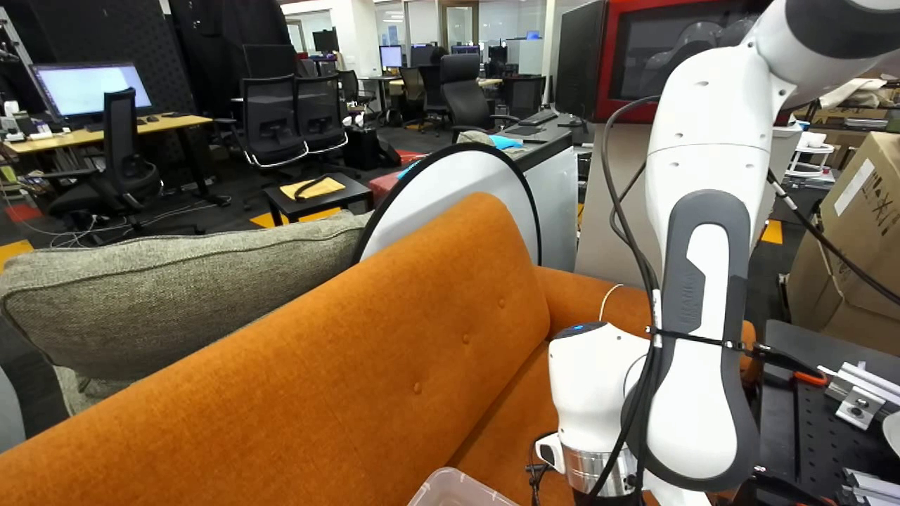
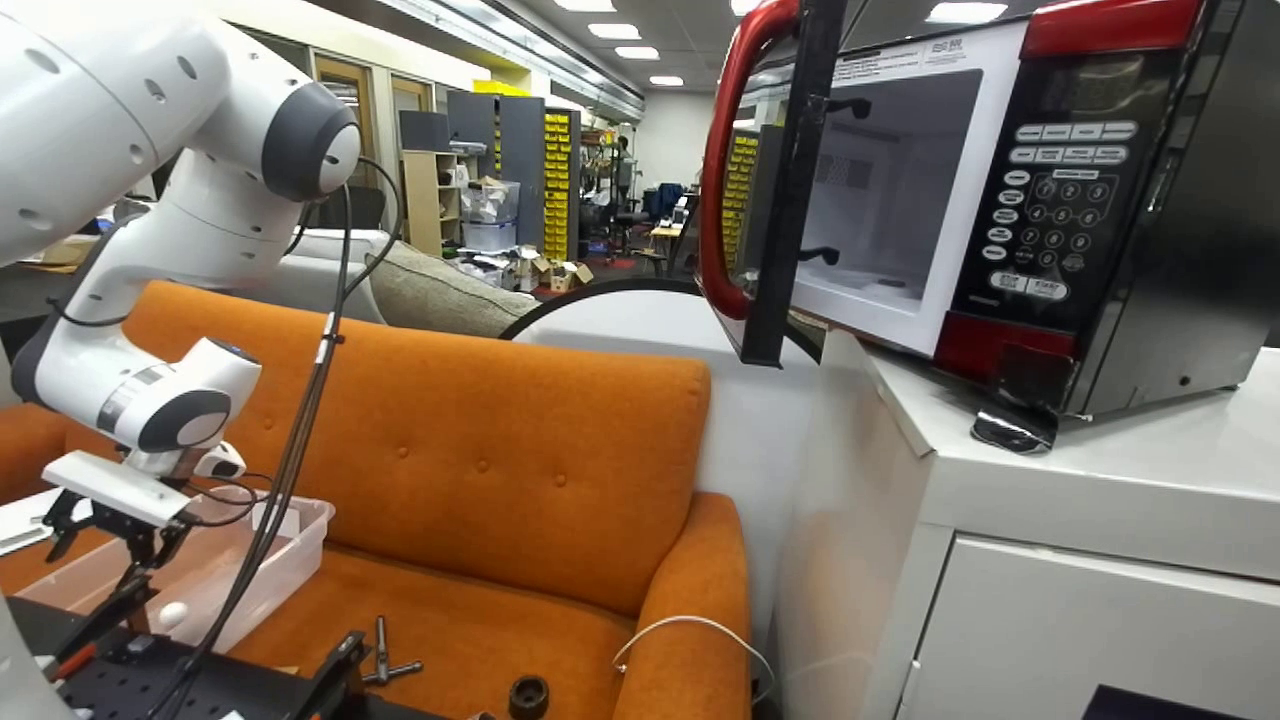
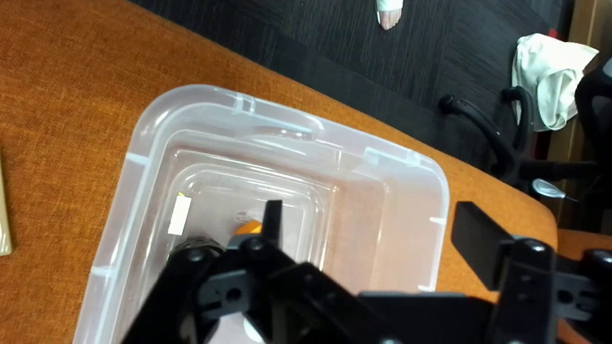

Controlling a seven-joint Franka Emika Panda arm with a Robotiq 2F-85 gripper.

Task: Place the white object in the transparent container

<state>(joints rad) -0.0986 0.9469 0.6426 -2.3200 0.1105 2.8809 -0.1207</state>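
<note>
A large clear plastic bin (image 2: 290, 570) sits on the orange sofa; its corner (image 1: 457, 492) shows at the bottom of an exterior view, and its rim (image 3: 444, 200) in the wrist view. No small oval dish shows. A round white object (image 2: 173, 614) appears inside the bin; a white piece (image 3: 252, 330) in the wrist view, half hidden behind a finger, may be the same one. My gripper (image 2: 105, 550) hangs over the bin, fingers wide apart with nothing between them. In the wrist view my gripper (image 3: 370, 224) has one finger over the bin's inside, the other past its rim.
In the bin lie a white strip (image 3: 180, 216), an orange piece (image 3: 248, 228) and a dark item (image 3: 198, 243). A black perforated bench (image 2: 130, 675) stands in front. A T-handled tool (image 2: 385, 660) lies on the sofa (image 2: 500, 600). A red microwave (image 2: 900, 200) stands door open.
</note>
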